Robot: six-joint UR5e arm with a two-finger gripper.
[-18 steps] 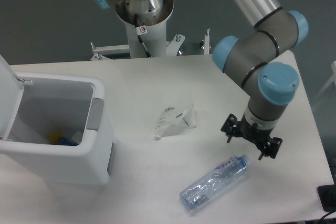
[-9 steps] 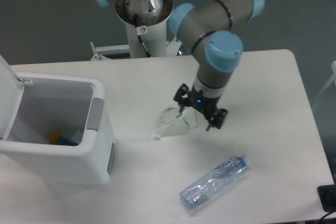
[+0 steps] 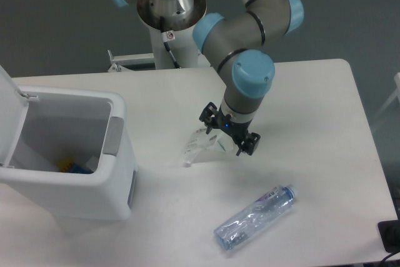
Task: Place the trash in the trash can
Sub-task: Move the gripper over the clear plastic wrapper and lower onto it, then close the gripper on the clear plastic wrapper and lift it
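Since the frame a sec ago, arm (image 3: 250,23) has been swinging from the right side of the table, near the bottle, over to the middle, and in the last half sec it's been edging a bit further left. Gripper (image 3: 227,131) is now hanging right over the wrapper (image 3: 201,144), its black fingers (image 3: 207,117) spread apart w/ nothing between them; can't tell if it's touching the wrapper or just above it. Right part of the wrapper is being hidden by the gripper, the left part is sticking out toward the near-left as a whitish-clear crumpled strip lying flat on the white table (image 3: 312,104).

Bottle (image 3: 254,216) is lying on its side near the front edge, right of centre, well apart from the gripper, cap end w/ bluish label pointing far-right, crushed clear body pointing near-left. It hasn't shifted across the frames.

Trash can (image 3: 81,179) is sitting at the left, near corner, lid (image 3: 9,110) hinged up and open on its left side, grey panel (image 3: 114,136) facing right toward the wrapper. Some blue and yellow bits (image 3: 74,166) are showing at the bottom inside. Wrapper is lying between the can and the gripper, apart from the can.
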